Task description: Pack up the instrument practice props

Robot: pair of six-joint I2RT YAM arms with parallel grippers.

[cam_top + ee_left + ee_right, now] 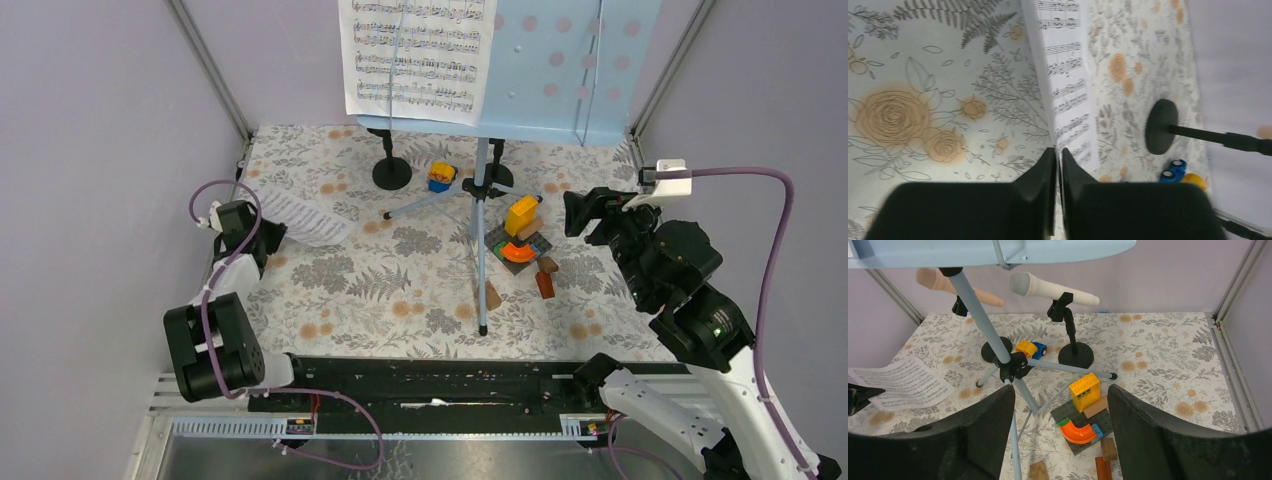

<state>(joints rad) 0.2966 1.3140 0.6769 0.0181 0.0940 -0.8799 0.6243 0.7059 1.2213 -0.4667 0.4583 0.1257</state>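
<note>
Your light-blue perforated music rack point(570, 110) stands on tripod legs mid-counter, with a white sheet-music page point(415, 55) propped on it. Left of the rack, a second white page point(305, 218) slopes above the floral counter point(400, 290), its edge pinched in your left pincer point(1058, 155), which is clamped tight. Behind the rack, a pink microphone point(955, 286) and a white microphone point(1053, 289) sit in two black round-based holders point(1075, 354). Colourful toy blocks point(520, 235) sit just right of the rack's legs. Farther right, your right pincer point(1060, 395) hangs wide apart, holding nothing.

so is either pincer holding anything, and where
Left pincer pinches the loose music page by its edge; right pincer is open, holding nothing.
</note>
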